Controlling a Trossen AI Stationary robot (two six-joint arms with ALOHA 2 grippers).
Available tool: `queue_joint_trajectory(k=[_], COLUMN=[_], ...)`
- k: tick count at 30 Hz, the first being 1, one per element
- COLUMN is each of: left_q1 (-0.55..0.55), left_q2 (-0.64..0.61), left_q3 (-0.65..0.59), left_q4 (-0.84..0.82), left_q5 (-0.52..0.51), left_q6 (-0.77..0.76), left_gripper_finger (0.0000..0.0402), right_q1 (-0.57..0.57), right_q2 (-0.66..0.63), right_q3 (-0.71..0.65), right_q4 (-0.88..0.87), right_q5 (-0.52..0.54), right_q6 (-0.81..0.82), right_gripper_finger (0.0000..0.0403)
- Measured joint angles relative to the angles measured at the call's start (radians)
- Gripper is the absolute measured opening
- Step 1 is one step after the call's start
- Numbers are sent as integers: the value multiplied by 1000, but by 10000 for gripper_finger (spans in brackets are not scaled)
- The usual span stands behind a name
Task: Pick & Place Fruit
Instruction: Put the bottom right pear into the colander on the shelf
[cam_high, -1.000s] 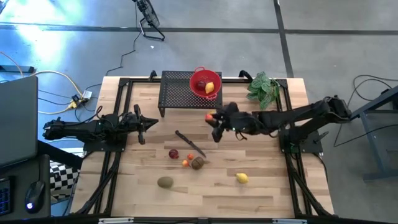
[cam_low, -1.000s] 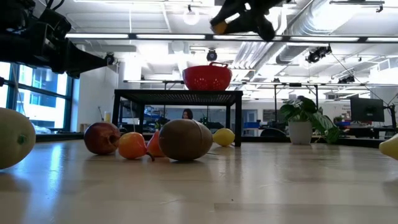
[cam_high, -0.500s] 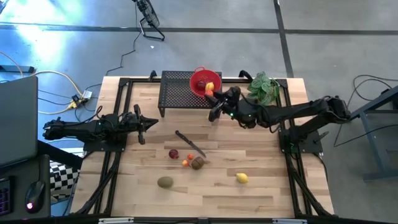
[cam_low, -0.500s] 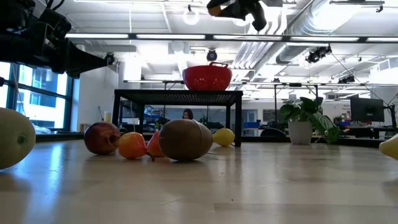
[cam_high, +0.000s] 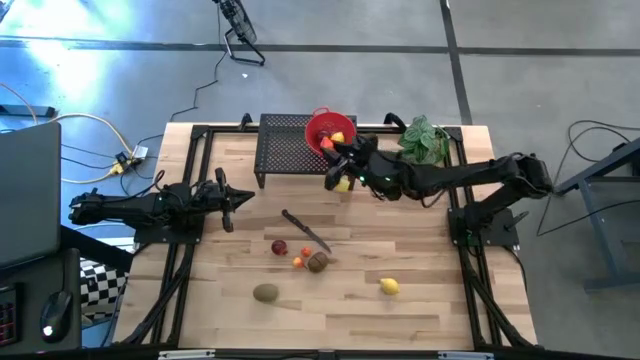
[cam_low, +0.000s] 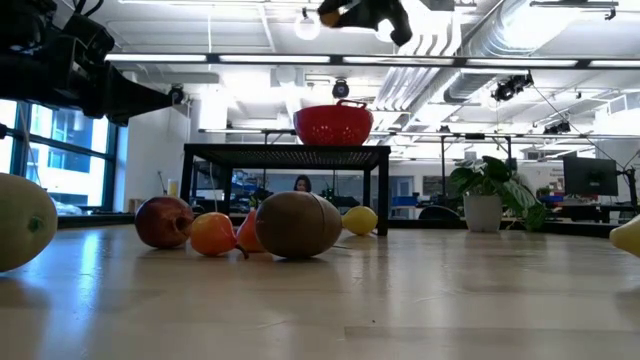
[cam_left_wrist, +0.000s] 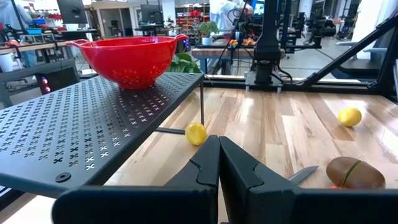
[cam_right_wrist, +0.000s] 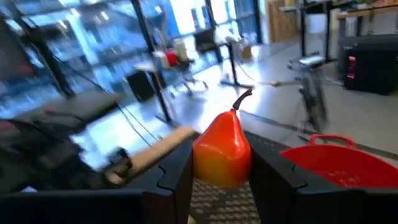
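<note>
— Where's the right claw (cam_high: 335, 153)?

— Up in the air over the rack (cam_high: 285, 150), just beside the rim of the red bowl (cam_high: 312, 124). In the low view it hangs well above the bowl, at the very top of the picture.

— Holding anything?

— Yes. Its fingers (cam_right_wrist: 176, 169) are clamped on a pear (cam_right_wrist: 222, 146), red-orange with a thin dark stem, held upright between them (the wrist view shows this best). The bowl sits just beyond it there.

— Anything in the bowl?

— From above, something yellow (cam_high: 338, 138) lies inside; I cannot tell what else.

— And the left claw (cam_high: 240, 198)?

— Parked well above the table top at the table's left side, fingers pressed together, holding nothing.

— The remaining fruit?

— One lemon (cam_high: 343, 185) lies on the table by the rack's near right leg. Near the middle there is a cluster: a dark red fruit (cam_high: 279, 247), two tiny orange ones (cam_high: 298, 262), and a kiwi (cam_high: 318, 262) touching or nearly touching them. A second kiwi (cam_high: 265, 293) lies apart, toward the front left, and another lemon (cam_high: 389, 286) toward the front right.

— What about the knife (cam_high: 305, 230)?

— It lies slantwise between the rack and the cluster, its tip near the kiwi.

— Anything else on the table?

— A leafy plant (cam_high: 424, 140) at the back right corner, beside the rack.
</note>
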Motion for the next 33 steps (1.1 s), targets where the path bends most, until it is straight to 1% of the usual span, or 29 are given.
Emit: queue_joint_trajectory(k=[8, 11, 13, 17, 22, 26, 30, 33], left_q1=[0, 0, 0, 0, 0, 0, 0, 0], left_q2=[0, 0, 0, 0, 0, 0, 0, 0], left_q3=[0, 0, 0, 0, 0, 0, 0, 0], left_q4=[0, 0, 0, 0, 0, 0, 0, 0], left_q5=[0, 0, 0, 0, 0, 0, 0, 0], left_q6=[-3, -4, -5, -7, -25, -25, -25, -25], left_gripper_finger=[0, 0, 0, 0, 0, 0, 0, 0], right_q1=[-73, -117, -149, -211, -286, -313, -333, -343], right_q2=[114, 136, 144, 145, 146, 155, 177, 210], right_q3=[241, 317, 343, 347, 347, 347, 347, 347], right_q4=[-362, -459, -479, -514, -614, -635, -631, -631], right_q5=[-32, -63, -108, -187, -293, -315, -391, -391], right_q6=[88, 110, 111, 133, 194, 201, 214, 211], right_gripper_finger=[128, 124, 123, 127, 126, 127, 126, 127])
